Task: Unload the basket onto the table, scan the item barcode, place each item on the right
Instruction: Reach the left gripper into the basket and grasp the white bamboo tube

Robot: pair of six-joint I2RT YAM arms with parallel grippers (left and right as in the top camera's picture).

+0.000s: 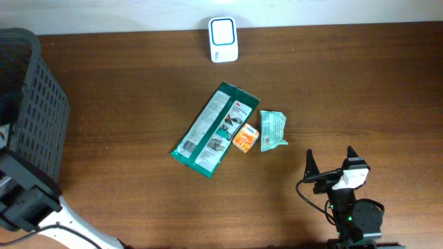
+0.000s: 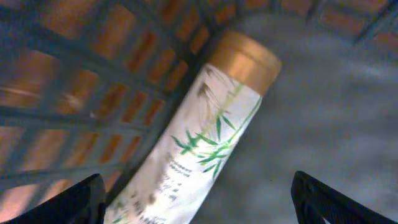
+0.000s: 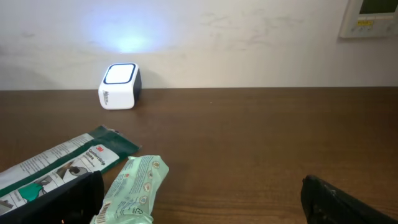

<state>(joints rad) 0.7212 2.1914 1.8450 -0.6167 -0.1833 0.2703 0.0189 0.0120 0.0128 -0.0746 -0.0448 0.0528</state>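
Left hand [image 2: 200,202], wrist view: two dark fingertips [image 2: 68,200] sit at the bottom corners of the frame, spread wide, nothing pinched. Beyond and between them lies a bottle [image 2: 211,143], white with a green bamboo print and a gold cap [image 2: 245,62]. It is on its side on the grey floor of the basket [image 2: 74,62], along the foot of the lattice wall, with the cap toward the upper right of the frame. Neither fingertip touches it. Label text is too blurred to read. Overhead: the dark basket stands at the left edge of the tabletop [image 1: 138,83]. Mid-tabletop, a green pack [image 1: 214,128] lies flat on a diagonal. A small orange packet [image 1: 245,138] sits between its right edge and a pale green pouch [image 1: 272,130], close against both; contact cannot be told. The scanner [image 1: 223,39], white with a blue-lit window facing up, stands at the far edge by the wall [image 3: 217,37], well apart from the three items. Right wrist view shows a bluish glow on the wall above it. Right hand [image 1: 331,160] is at the near right of the tabletop, fingers spread wide and holding nothing, pointing toward the far edge. It is near the pouch and not touching it.
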